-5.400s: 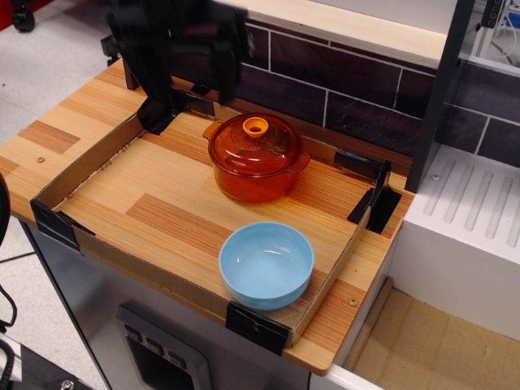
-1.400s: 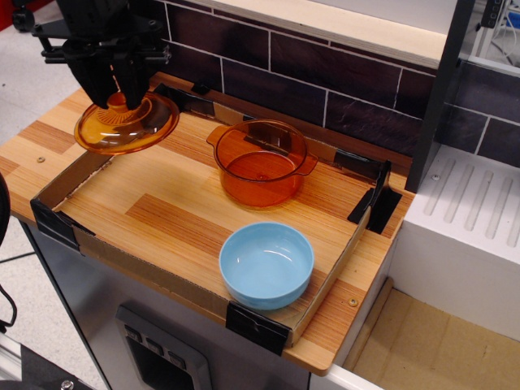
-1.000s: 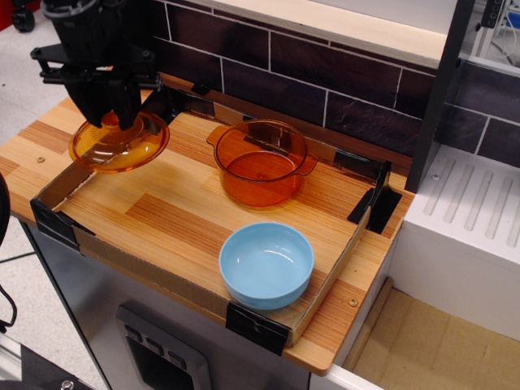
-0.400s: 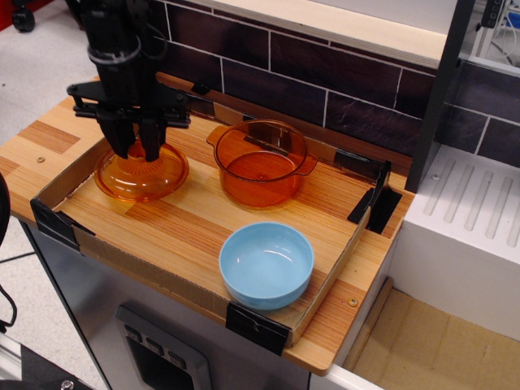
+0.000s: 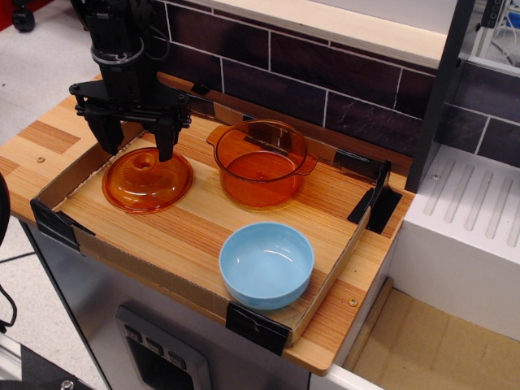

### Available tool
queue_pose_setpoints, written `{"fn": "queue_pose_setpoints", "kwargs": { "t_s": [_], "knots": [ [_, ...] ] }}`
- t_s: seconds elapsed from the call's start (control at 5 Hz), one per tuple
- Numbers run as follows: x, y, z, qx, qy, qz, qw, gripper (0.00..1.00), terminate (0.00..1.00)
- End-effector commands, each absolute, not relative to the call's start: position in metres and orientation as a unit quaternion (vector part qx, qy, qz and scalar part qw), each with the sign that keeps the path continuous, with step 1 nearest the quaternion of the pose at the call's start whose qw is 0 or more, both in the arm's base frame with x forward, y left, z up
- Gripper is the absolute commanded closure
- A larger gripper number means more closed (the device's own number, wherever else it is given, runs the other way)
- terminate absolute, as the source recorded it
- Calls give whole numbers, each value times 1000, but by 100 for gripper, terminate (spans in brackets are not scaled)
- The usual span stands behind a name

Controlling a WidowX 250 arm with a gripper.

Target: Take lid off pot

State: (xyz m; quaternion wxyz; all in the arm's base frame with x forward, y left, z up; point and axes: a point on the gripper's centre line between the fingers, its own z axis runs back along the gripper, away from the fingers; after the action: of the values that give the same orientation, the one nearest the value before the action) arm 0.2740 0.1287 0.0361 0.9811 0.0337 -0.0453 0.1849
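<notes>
The amber glass lid (image 5: 148, 180) lies flat on the wooden tray floor at the left, its ring knob up. The amber glass pot (image 5: 262, 162) stands uncovered at the tray's back middle, to the right of the lid. My black gripper (image 5: 136, 149) hangs just above the lid's knob with its fingers (image 5: 166, 143) spread apart on either side, holding nothing.
A light blue bowl (image 5: 266, 265) sits near the tray's front right. A low cardboard wall (image 5: 77, 166) with black tape corners rims the tray. A dark brick wall runs behind, and a white drainer (image 5: 471, 215) stands to the right.
The lid came off the pot, was carried left and set down on the tray. In the last moment my gripper opened and let go of the knob.
</notes>
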Motion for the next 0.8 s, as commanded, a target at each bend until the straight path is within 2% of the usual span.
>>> {"fn": "queue_pose_setpoints", "kwargs": {
  "t_s": [0.0,0.4,0.6],
  "knots": [
    [278,127,73,31,-67,178,981,0,0],
    [269,109,133,7,-77,186,979,0,0],
    [269,109,133,7,-77,186,979,0,0]
  ]
}}
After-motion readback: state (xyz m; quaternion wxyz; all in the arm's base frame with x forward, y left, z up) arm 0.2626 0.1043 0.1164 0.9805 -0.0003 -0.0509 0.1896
